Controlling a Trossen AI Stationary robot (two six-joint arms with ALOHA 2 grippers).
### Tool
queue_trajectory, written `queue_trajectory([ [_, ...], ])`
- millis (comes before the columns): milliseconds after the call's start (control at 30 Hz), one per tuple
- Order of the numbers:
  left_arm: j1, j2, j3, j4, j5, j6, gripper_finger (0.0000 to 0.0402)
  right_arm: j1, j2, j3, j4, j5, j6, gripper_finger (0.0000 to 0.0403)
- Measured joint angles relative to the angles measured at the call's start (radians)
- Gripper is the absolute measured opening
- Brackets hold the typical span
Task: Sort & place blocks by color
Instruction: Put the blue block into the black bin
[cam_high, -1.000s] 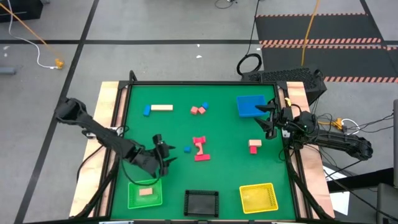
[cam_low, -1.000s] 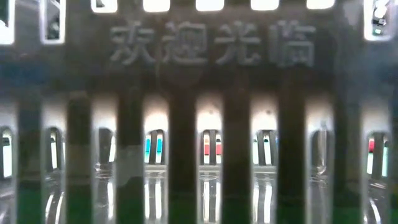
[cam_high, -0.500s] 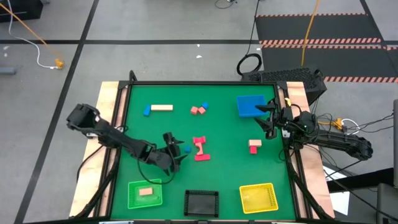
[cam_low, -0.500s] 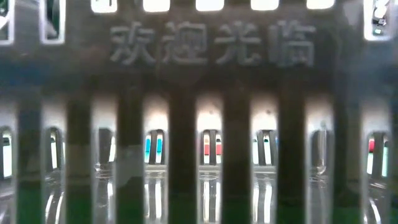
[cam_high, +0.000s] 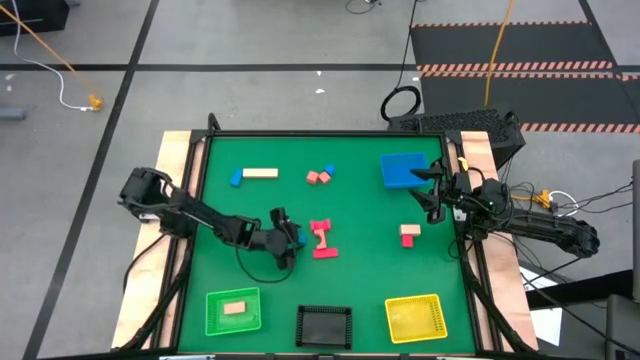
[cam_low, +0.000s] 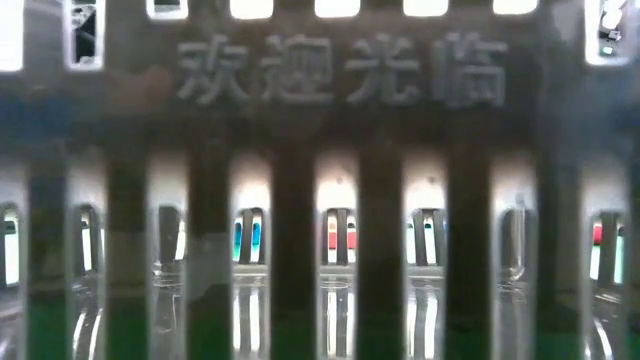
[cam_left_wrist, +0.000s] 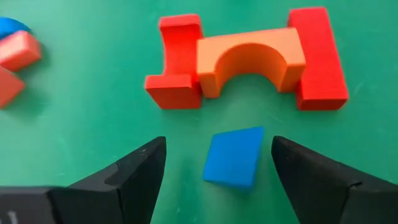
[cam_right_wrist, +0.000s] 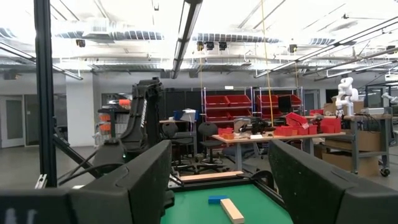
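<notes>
A small blue block (cam_left_wrist: 233, 157) lies flat on the green table top, and my left gripper (cam_left_wrist: 217, 146) stands open around it, one finger on each side, with a gap on both sides. Just beyond it lies a cluster of red blocks (cam_left_wrist: 317, 59) with an orange arch block (cam_left_wrist: 252, 59) between them. In the high view this spot is left of the table's middle, with my left gripper (cam_high: 292, 238) beside the red cluster (cam_high: 322, 238). My right gripper (cam_high: 432, 190) waits open at the table's right edge, by the flat blue tray (cam_high: 403, 170).
Along the near edge stand a green tray (cam_high: 212, 312) holding a tan block (cam_high: 235, 308), a black tray (cam_high: 324, 325) and a yellow tray (cam_high: 415, 318). Farther off lie a blue block and tan bar (cam_high: 260, 173), pink and blue blocks (cam_high: 320, 176) and red-pink blocks (cam_high: 410, 235). The black tray's mesh fills the low view.
My left gripper has gone from above the table top beyond the green tray toward the table's right edge and down, to the small blue block beside the red cluster. The tan block has stayed in the green tray.
</notes>
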Motion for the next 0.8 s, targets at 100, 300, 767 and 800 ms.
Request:
queue_trajectory([
  [100,0.024,0.000,0.000,-0.006,0.043,0.037,0.0269,0.000,0.000,0.000,0.000,0.000,0.000,0.0258],
  [300,0.060,0.000,0.000,-0.047,0.092,0.066,0.0201,0.000,0.000,0.000,0.000,0.000,0.000,0.0258],
  [767,0.105,-0.003,0.001,-0.025,0.154,0.074,0.0071,0.000,0.000,0.000,0.000,0.000,0.000,0.0258],
  [800,0.105,-0.003,0.001,-0.020,0.154,0.069,0.0068,0.000,0.000,0.000,0.000,0.000,0.000,0.0258],
])
